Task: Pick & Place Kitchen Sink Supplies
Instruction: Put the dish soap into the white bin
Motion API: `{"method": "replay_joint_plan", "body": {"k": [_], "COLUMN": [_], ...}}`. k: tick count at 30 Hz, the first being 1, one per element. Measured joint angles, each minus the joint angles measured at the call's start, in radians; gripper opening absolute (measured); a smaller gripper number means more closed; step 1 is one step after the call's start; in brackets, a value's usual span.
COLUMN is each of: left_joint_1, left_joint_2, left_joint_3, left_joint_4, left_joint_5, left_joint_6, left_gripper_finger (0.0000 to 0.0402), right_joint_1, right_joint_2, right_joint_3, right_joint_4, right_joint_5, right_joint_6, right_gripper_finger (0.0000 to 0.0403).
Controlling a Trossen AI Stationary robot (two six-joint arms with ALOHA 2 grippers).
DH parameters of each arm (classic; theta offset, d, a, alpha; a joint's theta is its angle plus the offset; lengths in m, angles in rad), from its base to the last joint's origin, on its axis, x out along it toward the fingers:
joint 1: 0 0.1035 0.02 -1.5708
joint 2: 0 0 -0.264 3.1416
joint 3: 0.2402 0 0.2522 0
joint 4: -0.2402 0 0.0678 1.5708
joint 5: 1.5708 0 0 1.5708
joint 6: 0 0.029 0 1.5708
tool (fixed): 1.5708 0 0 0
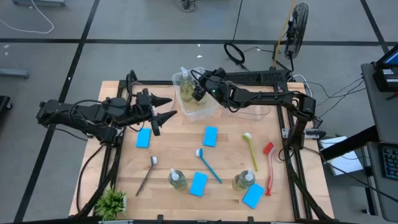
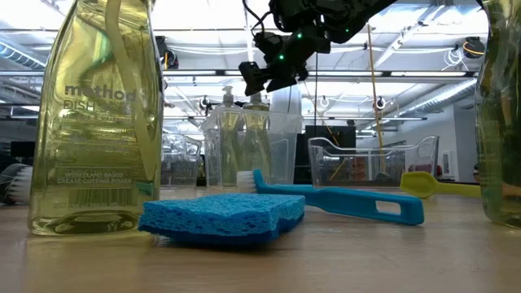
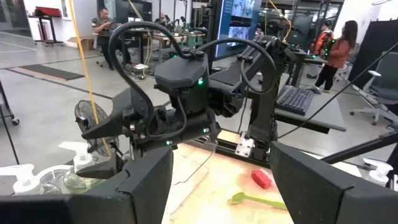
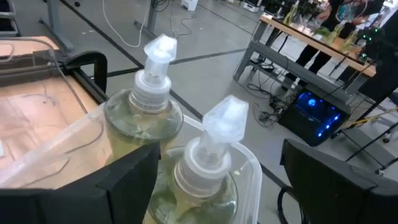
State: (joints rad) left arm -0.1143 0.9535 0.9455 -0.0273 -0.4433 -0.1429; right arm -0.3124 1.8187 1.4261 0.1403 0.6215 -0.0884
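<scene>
So here's what we're seeing from overhead on the worktop (image 1: 174,155): the right end effector (image 1: 198,87) is hanging over the clear bin (image 1: 208,111) up around 12 o'clock, fingers spread wide and gripping nothing. Two soap bottles (image 1: 185,84) stand side by side in that bin, and in the right wrist view their white pumps (image 4: 225,119) sit right between the open fingers. The left end effector (image 1: 166,109) is over at about 10 o'clock, just beside the bin, also open and empty, hovering above bare wood. The rest of the supplies are spread out on the worktop: one sponge (image 1: 144,138) just under the left end effector, another sponge (image 1: 211,135) near the centre, a third (image 1: 198,183) at 6 o'clock and a fourth (image 1: 253,196) toward 5 o'clock. One more soap bottle (image 1: 177,180) stands just beside that 6 o'clock sponge, and another bottle (image 1: 244,181) is touching or nearly touching the 5 o'clock one. The blue brush (image 1: 209,165) lies diagonally below centre, the dark grey brush (image 1: 148,174) at 7 o'clock, the yellow brush (image 1: 250,150) at 4 o'clock and the red brush (image 1: 268,168) out by the right edge. A small potted plant (image 1: 112,202) sits in the 7 o'clock corner.
</scene>
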Motion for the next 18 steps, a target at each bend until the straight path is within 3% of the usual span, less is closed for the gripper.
{"method": "replay_joint_plan", "body": {"k": [4, 18], "left_joint_1": [0.000, 0.000], "left_joint_2": [0.000, 0.000], "left_joint_3": [0.000, 0.000], "left_joint_4": [0.000, 0.000], "left_joint_5": [0.002, 0.002], "left_joint_6": [0.000, -0.020], "left_gripper_finger": [0.0269, 0.0269], "right_joint_1": [-0.008, -0.062], "right_joint_2": [0.000, 0.000], "right_joint_3": [0.000, 0.000], "right_joint_4": [0.007, 0.002], "right_joint_5": [-0.003, -0.161], "right_joint_6": [0.005, 0.110], "right_gripper_finger": [0.0314, 0.0313]}}
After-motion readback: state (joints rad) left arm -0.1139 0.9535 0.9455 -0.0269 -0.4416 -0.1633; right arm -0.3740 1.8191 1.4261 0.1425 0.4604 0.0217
